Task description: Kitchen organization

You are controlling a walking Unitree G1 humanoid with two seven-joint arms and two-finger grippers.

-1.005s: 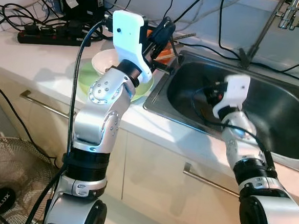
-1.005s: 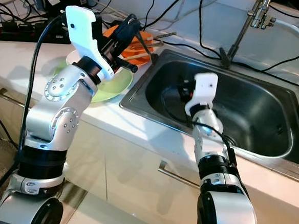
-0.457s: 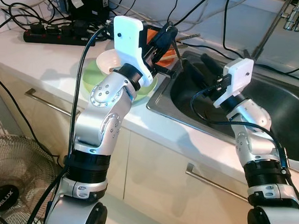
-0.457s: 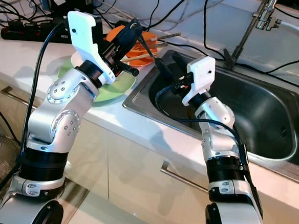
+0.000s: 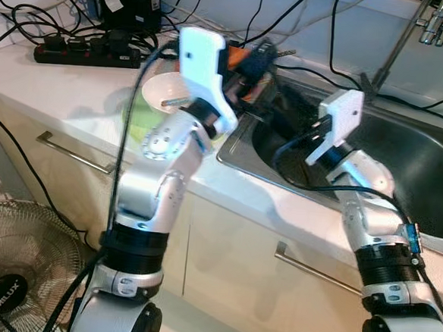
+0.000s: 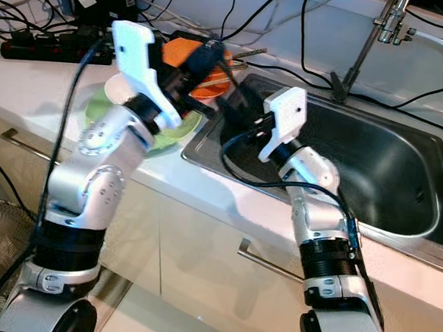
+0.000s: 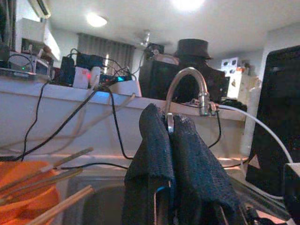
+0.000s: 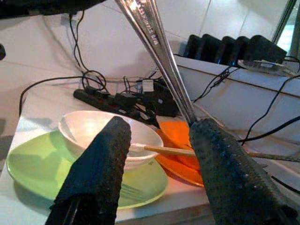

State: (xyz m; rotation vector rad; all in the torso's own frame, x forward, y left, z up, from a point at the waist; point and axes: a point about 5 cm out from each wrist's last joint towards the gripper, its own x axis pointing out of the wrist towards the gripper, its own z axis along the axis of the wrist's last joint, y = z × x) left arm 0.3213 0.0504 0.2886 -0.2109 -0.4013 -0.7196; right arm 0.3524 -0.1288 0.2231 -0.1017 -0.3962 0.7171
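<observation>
Metal utensil (image 8: 154, 42): a long shiny handle, held over the near-left corner of the sink, between the two grippers.
Utensil against the left fingers: in the left wrist view a thin sliver of metal shows at the tips, sandwiched between the two black pads.
Left gripper (image 7: 166, 115): fingers pressed together on the metal utensil, raised above the counter edge where the plates meet the sink.
Utensil against the right fingers: in the right wrist view the handle slants down and its lower end meets the inner edge of one fingertip (image 8: 206, 129); the other finger (image 8: 101, 164) stands well apart from it.
Right gripper (image 8: 161, 124): fingers spread wide, not clamped on anything, reaching from over the sink toward the left gripper.
Sink (image 6: 392, 174): a steel basin set in the white counter, under and behind the right arm.
Faucet (image 7: 186, 86): a curved steel tap at the back of the sink.
White bowl (image 8: 108, 136): sits on the green plate, beyond the right gripper's fingers.
Green plate (image 8: 33, 164): flat on the counter, left of the sink.
Orange plate (image 8: 180, 140): just beside the bowl, toward the wall.
Chopsticks (image 8: 171, 151): lying across the orange plate, one end reaching the bowl.
Power strip (image 5: 81, 50): black, with many cables, at the back of the counter.
Fan (image 5: 9, 273): on the floor, left of the cabinet.
</observation>
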